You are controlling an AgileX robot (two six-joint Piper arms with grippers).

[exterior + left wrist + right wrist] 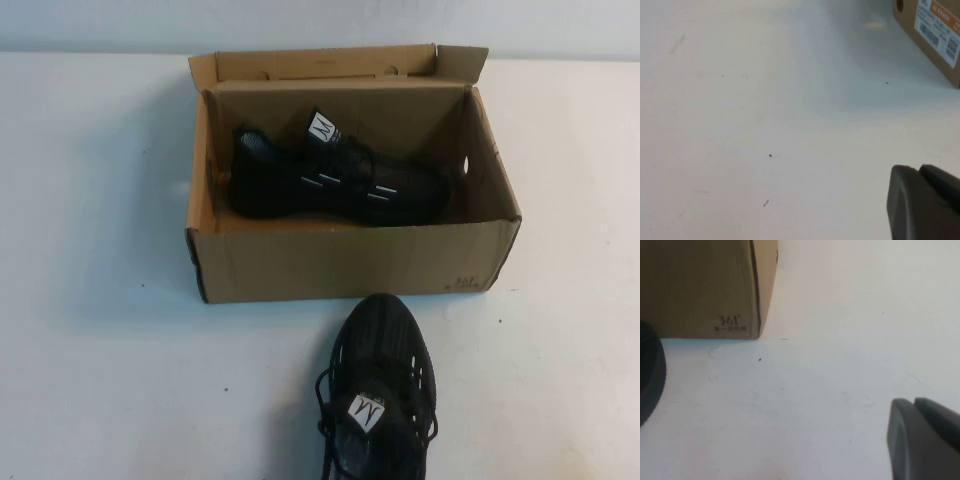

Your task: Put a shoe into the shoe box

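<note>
The brown cardboard shoe box [350, 262] stands open at the table's middle, lid flap folded back. One black mesh shoe [330, 185] lies on its side inside it. The matching shoe [380, 390] stands on the table in front of the box, toe toward it. Neither gripper shows in the high view. My left gripper [919, 169] is shut and empty above bare table, with the box's labelled corner [935, 30] some way off. My right gripper [914, 402] is shut and empty above the table, near the box's printed corner [700, 285] and the edge of the outer shoe [647, 375].
The white table [100, 380] stretches wide on both sides of the box. A white wall runs along the back edge. The box's right wall has a round hole [467, 165].
</note>
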